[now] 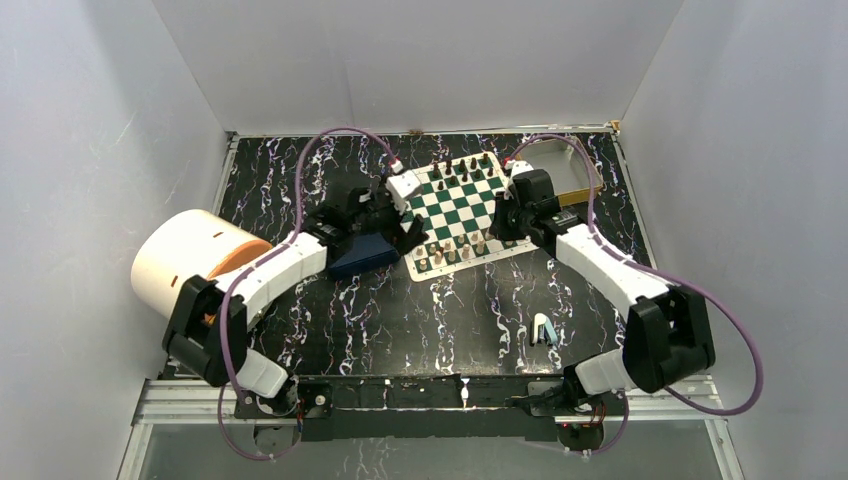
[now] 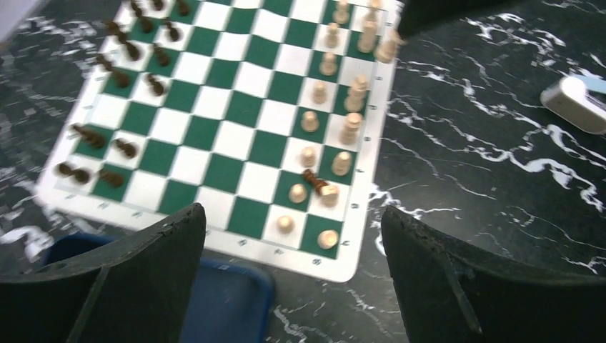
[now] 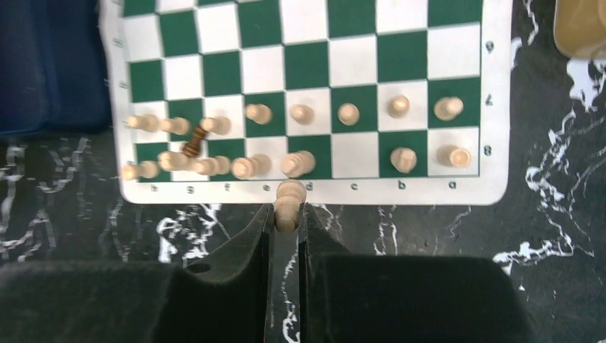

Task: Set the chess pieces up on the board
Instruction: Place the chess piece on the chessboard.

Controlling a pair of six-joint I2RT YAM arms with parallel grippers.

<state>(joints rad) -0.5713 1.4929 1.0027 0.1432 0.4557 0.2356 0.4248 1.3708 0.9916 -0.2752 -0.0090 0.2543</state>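
One cream chess piece clamped in right fingers at board border; left fingers spread wide, empty.

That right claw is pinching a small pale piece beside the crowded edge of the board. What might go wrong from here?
Two risks, I think. The right gripper pinches a cream piece at the board edge, close to packed pieces; setting it down could topple them. A dark piece seems to lie tipped among those, and a bump might roll it.
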